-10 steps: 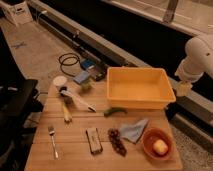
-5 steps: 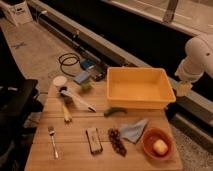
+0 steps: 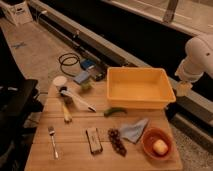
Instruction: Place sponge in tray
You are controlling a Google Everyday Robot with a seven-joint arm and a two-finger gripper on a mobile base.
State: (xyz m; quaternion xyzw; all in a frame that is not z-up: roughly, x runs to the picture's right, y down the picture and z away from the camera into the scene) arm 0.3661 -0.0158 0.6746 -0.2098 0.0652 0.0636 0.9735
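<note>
Sponge (image 3: 81,77): small, soft-looking blue-grey rectangular block lying flat on the wooden table (image 3: 70,156), left of the tray (image 3: 140,102) and not touching it. Tray: deep yellow-orange plastic bin, rectangular, sloping walls, flared rim. Gripper (image 3: 182,89) hangs just outside the tray's right rim, fingers spread wide, holding nothing.

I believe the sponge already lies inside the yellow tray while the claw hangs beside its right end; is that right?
Not quite: the camera view shows the sponge on the table, left of the yellow tray and outside it; the claw does hang beside its right end.
</note>
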